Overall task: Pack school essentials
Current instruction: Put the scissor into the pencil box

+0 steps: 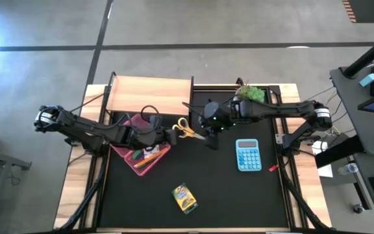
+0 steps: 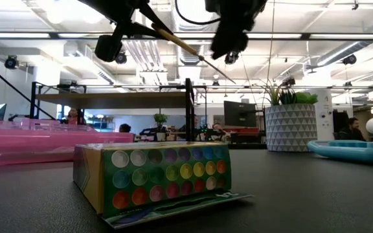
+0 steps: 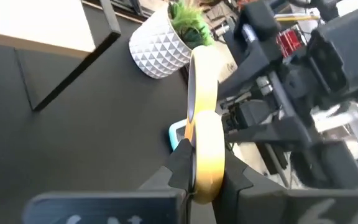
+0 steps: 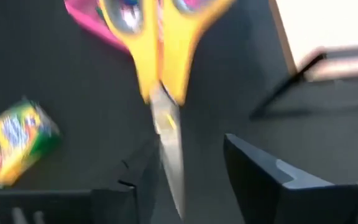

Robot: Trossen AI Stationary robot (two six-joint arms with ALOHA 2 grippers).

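Yellow-handled scissors (image 1: pixel 188 132) hang in the air over the black mat, between my two grippers. My left gripper (image 3: pixel 207 173) comes from the table's left and is shut on their handles. My right gripper (image 4: pixel 180 163) stands open around the steel blades (image 4: pixel 169 149), one finger (image 4: pixel 272 180) plainly apart from them. A pink tray (image 1: pixel 141 155) holding pencils lies on the mat below my left gripper (image 1: pixel 171 138). The yellow-green crayon box (image 1: pixel 184 198) lies flat on the mat toward the near edge. My left gripper pinches the scissors' yellow handle loops (image 3: pixel 205 155) between its two fingers (image 3: pixel 180 169), which press on the loops' flat faces. The fingers come about level from the table's left. The scissors point away toward my right arm, lifted clear of the mat. My right gripper: the blades pass close to one finger, and I cannot tell whether they touch.
A blue calculator (image 1: pixel 247 155) lies right of centre. A potted green plant (image 1: pixel 250 95) stands at the far right, and a wooden box (image 1: pixel 149 95) at the far left. Bare mat lies between the crayon box and the calculator.
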